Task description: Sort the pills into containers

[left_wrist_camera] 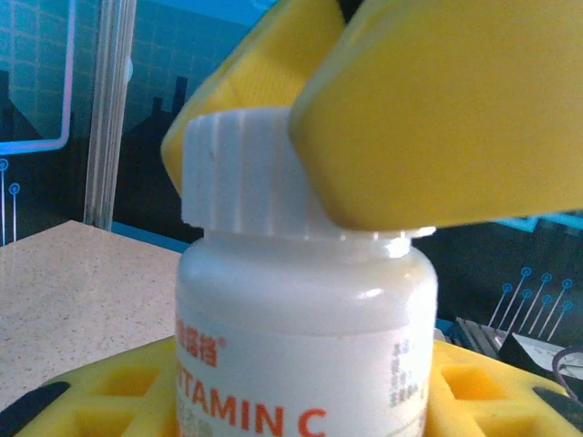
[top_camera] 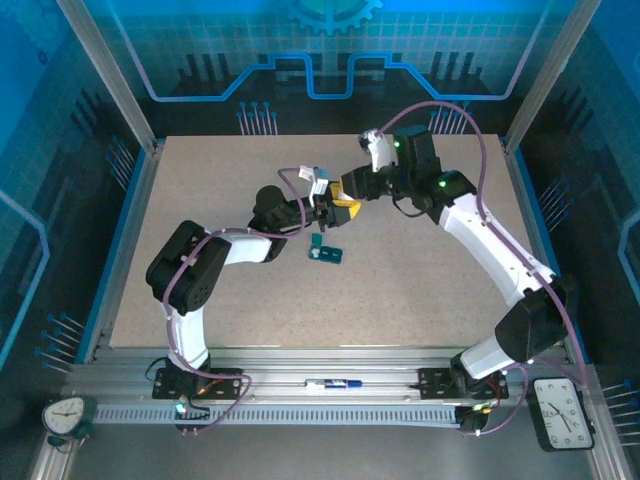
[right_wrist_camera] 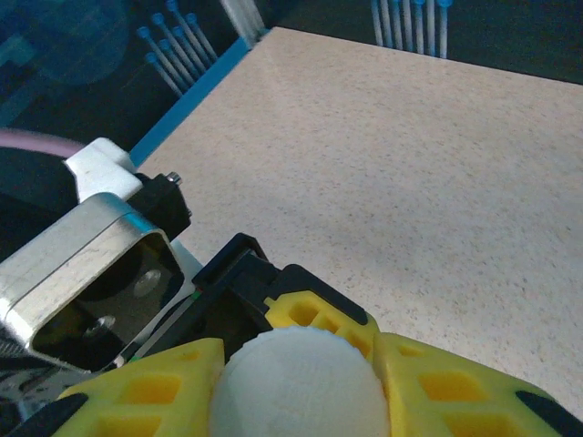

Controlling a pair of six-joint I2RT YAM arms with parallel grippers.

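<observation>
bottle: white bottle (left_wrist_camera: 301, 346) with orange "VITAMIN C" print, upright, white ribbed cap (left_wrist_camera: 246, 173) on it; lifted off the worktop
left gripper: left gripper (top_camera: 322, 212) comes in from the bottle's left and is clenched on the bottle body; its yellow fingers (left_wrist_camera: 100, 396) sit either side of the label, low on the bottle
right gripper: right gripper (top_camera: 347, 200) comes in from the bottle's far right and is clamped on the cap; its yellow pads (left_wrist_camera: 428, 109) press against the cap's ribbed side and top edge, one on each side
pill box: dark teal pill box (top_camera: 325, 254) lies flat on the worktop (top_camera: 430, 290), just on the near side of the bottle toward the arm bases; close to the bottle, touching neither it nor either gripper; too small to tell lids or contents
pen: blue-and-white pen (top_camera: 335, 383) lies on the metal rail, well apart from the bottle on its near side
clocks: small round clock (top_camera: 65, 415) far off to the bottle's near left, dark square clock (top_camera: 565, 412) far off to its near right, both off the worktop
</observation>
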